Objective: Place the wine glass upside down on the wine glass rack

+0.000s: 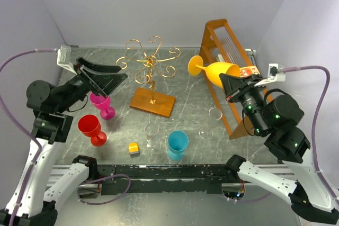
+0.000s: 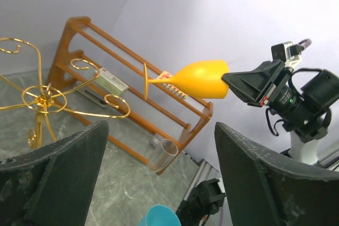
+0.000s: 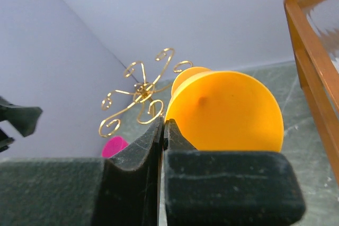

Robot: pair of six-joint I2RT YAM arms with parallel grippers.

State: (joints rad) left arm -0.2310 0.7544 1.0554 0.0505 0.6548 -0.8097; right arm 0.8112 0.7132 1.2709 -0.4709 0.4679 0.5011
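My right gripper [image 1: 226,80] is shut on the rim of a yellow wine glass [image 1: 214,71] and holds it sideways in the air, foot pointing left toward the rack. The glass takes up the middle right of the right wrist view [image 3: 228,112] and shows in the left wrist view [image 2: 198,79]. The wine glass rack [image 1: 150,62], a gold wire tree with scroll arms on a brown wooden base [image 1: 152,101], stands at the table's middle back, left of the glass; it also shows in both wrist views [image 3: 140,95] [image 2: 45,98]. My left gripper [image 1: 106,75] is open and empty above a magenta goblet [image 1: 103,104].
A tall orange wooden slatted frame [image 1: 225,41] stands at the right, just behind the held glass. A red goblet [image 1: 92,129], a teal cup [image 1: 177,145], a small yellow block [image 1: 134,148] and clear glasses [image 1: 152,133] [image 1: 211,123] stand on the near half of the table.
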